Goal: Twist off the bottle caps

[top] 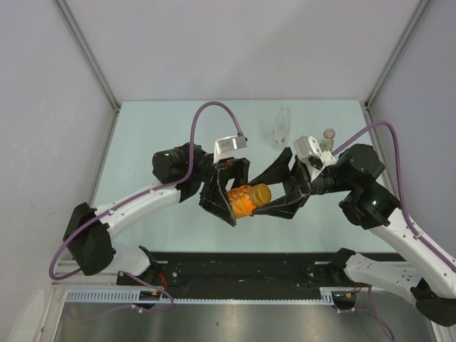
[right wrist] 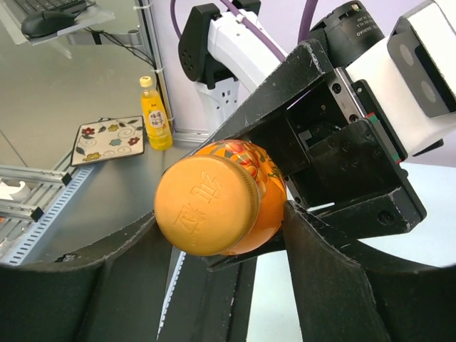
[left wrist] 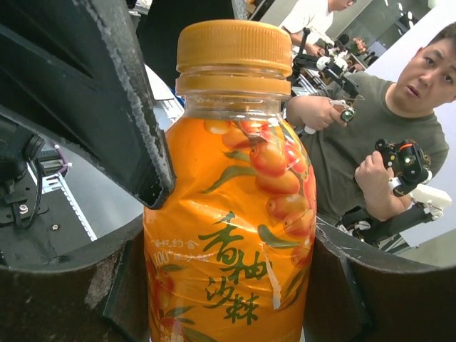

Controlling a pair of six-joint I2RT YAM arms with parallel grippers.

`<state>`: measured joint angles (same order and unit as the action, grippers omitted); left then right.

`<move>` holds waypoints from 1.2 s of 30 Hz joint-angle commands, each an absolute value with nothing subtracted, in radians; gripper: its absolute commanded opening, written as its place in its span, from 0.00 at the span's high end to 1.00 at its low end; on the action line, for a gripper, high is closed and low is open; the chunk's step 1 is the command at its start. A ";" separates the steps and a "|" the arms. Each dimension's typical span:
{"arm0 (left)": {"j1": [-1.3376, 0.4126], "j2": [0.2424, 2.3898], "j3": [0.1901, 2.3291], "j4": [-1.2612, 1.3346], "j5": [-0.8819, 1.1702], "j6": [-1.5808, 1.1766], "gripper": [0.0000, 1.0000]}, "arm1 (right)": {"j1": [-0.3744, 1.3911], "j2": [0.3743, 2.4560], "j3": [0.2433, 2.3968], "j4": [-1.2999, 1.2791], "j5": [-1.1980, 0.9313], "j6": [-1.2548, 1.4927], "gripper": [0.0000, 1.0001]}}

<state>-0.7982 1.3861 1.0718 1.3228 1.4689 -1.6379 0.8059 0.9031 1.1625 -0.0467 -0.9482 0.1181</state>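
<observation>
We count three bottles at the table (top: pixel 149 135): one orange bottle (top: pixel 246 201) at the centre, one clear bottle (top: pixel 282 125) at one o'clock from it, and one small bottle (top: pixel 327 144) at two o'clock. Two caps show plainly, one orange cap (top: pixel 261 192) and one reddish cap (top: pixel 328 132); the clear bottle's top is too small to tell.

We count two robot arms, the left arm (top: pixel 142 199) and the right arm (top: pixel 377 206). There are two purple cables, the left cable (top: pixel 213 104) and the right cable (top: pixel 385 123).

Beyond the table, the right wrist view adds one yellow bottle (right wrist: pixel 154 114) and one patterned mat (right wrist: pixel 109 140). The left wrist view shows two people (left wrist: pixel 385 121).
</observation>
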 commanded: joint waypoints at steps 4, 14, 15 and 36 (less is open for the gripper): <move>-0.770 1.384 1.111 1.723 1.292 -1.600 1.00 | 0.838 0.899 1.155 -0.149 -1.009 0.160 0.29; -0.730 1.270 1.040 1.321 1.247 -1.212 1.00 | 0.836 0.868 1.177 -0.202 -0.928 0.156 0.00; -0.727 1.250 1.029 1.160 1.223 -1.080 1.00 | 0.836 0.867 1.180 -0.212 -0.919 0.150 0.00; -0.761 0.928 0.947 0.229 0.238 -0.215 1.00 | 0.819 0.802 1.203 -0.106 -0.129 0.400 0.02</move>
